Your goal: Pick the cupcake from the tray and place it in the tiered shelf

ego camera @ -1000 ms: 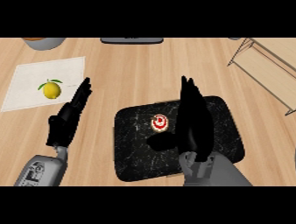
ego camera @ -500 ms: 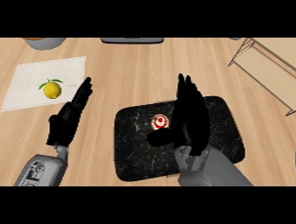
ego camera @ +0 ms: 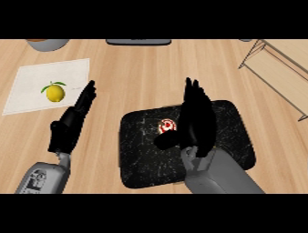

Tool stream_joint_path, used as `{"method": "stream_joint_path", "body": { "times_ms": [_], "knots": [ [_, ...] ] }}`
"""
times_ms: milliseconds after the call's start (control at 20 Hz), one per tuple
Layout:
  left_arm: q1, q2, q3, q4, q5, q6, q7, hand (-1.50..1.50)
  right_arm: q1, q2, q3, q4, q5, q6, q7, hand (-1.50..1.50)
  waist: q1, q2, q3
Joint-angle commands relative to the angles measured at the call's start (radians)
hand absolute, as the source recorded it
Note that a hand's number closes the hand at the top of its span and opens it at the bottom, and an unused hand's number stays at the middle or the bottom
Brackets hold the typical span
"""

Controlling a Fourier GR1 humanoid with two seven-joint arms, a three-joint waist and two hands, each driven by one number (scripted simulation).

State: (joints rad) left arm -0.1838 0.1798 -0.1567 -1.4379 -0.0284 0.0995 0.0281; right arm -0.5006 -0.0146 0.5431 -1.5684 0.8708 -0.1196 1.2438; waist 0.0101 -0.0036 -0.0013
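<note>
I have the right hand (ego camera: 196,119) over the dark tray (ego camera: 234,113), fingers straight and pointing away from me, thumb out to the left; it is released and holds nothing. The cupcake (ego camera: 166,126) sits on the tray just left of the palm, near the thumb; I see only a red-and-white top, with the rest partly hidden by the hand. I cannot tell whether the thumb touches it.

I judge the cupcake to be light and soft, with a top that would smear or crush if pressed. I want to take it low, round the sides of its base, thumb on one side and fingers on the other, and leave the top alone. It should not slip much, but it could tip if I nudge it sideways before closing.

The left hand (ego camera: 73,122) is held open above the wooden tabletop (ego camera: 143,77) at the view's left, near a white mat (ego camera: 35,82) carrying a lemon (ego camera: 54,92). The tiered shelf (ego camera: 288,73) stands at the upper right, well apart from the tray.
</note>
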Motion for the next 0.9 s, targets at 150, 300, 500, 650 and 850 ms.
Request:
{"method": "stream_joint_path", "body": {
  "times_ms": [150,300,500,650,850],
  "knots": [
    [-0.019,-0.02,0.001,0.026,-0.008,0.003,-0.003,0.0,0.027,0.014,0.049,0.009,0.003,-0.023,0.243,-1.5,-0.01,-0.001,0.0],
    [-0.033,-0.007,0.021,0.031,0.002,-0.009,-0.001,0.0,-0.048,0.014,0.008,0.079,-0.03,-0.024,0.243,-1.5,0.0,0.003,0.0],
    [0.017,-0.017,-0.003,0.014,-0.024,0.002,-0.028,0.0,-0.052,0.014,0.012,0.118,-0.029,-0.032,0.243,-1.5,0.003,0.002,0.0],
    [-0.007,0.004,0.014,0.005,-0.016,-0.015,0.004,0.0,-0.072,0.014,0.027,0.161,-0.056,-0.07,0.243,-1.5,0.011,0.002,0.0],
    [-0.028,-0.007,0.021,0.003,-0.004,-0.023,0.013,0.0,-0.008,0.014,0.063,0.177,-0.03,-0.115,0.226,-1.5,0.001,0.002,0.001]
  ]
}}
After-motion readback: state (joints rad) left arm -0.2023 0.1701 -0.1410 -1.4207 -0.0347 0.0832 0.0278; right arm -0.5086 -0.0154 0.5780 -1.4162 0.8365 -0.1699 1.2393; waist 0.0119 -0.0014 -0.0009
